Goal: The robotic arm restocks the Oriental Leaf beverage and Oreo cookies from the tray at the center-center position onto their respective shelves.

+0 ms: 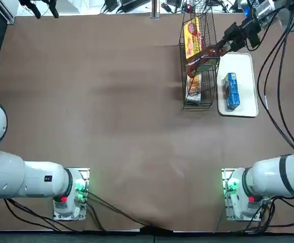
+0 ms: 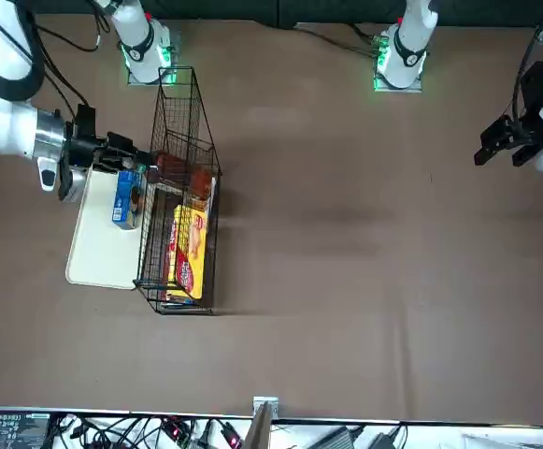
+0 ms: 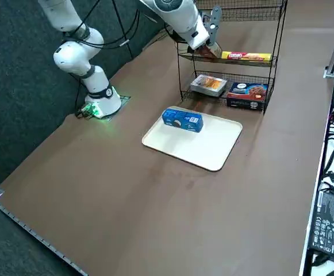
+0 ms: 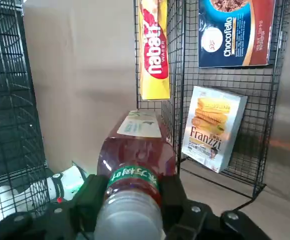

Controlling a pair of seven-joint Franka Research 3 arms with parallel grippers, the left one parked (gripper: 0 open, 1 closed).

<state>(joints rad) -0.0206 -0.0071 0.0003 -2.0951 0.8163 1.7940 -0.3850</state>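
The slim reddish-brown tea bottle (image 4: pixel 137 160) is gripped near its neck by the right gripper's fingers (image 4: pixel 92 197) inside the black wire rack (image 1: pixel 197 66), unreleased; the blue cookie pack (image 1: pixel 232 91) remains on the white tray (image 1: pixel 248 109).

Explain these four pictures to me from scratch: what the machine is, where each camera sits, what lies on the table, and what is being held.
This is a pair of white robotic arms fixed to a brown table. One picture looks straight down from overhead, one faces the robot from across the table, one looks down diagonally from the robot's right side, and one comes from a camera on the right arm's own wrist.

On the table stands a black wire rack, the shelves, holding snack packs: a yellow Nabati wafer pack, a Franzzi box and a Chocofello box. Beside it lies the white tray, with the blue Oreo cookies on it.

The right arm's end effector is shut on the Oriental Leaf beverage, a bottle of reddish-brown tea, and holds it lengthwise into the rack.
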